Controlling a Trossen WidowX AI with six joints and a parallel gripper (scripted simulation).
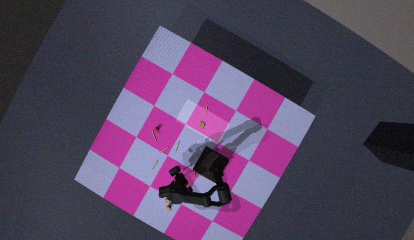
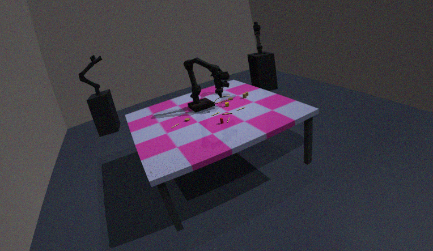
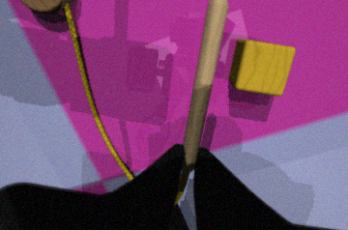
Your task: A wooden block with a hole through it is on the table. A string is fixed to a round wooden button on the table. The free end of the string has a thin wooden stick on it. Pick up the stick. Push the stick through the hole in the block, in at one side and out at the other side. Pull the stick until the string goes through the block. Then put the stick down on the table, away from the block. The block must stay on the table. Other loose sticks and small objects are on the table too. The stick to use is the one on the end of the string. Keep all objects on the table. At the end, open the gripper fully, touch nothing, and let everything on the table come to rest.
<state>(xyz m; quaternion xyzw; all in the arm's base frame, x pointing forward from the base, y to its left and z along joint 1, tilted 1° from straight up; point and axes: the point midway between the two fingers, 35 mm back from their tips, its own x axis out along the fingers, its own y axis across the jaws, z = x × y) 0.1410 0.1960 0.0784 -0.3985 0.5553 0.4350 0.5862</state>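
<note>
My gripper (image 3: 188,154) (image 2: 220,96) is shut on the wooden stick (image 3: 208,63), which reaches forward from the fingertips above the table. The yellow string (image 3: 91,103) curves from the round wooden button (image 3: 43,4), at the top left of the wrist view, back to the fingers. The yellow wooden block (image 3: 263,68) (image 2: 226,104) stands on a pink square, to the right of the stick in the wrist view and apart from it. Its hole does not show. In the top view the arm hides the fingertips and the block.
Several loose sticks lie about, one (image 1: 177,146) near the arm's base (image 1: 210,162) (image 2: 200,105). A red cylinder (image 1: 156,128) (image 2: 221,120) stands beside another stick. A wooden disc (image 1: 201,124) (image 2: 187,119) lies farther off. Two small wooden cylinders stand close to the arm, one here (image 1: 168,208).
</note>
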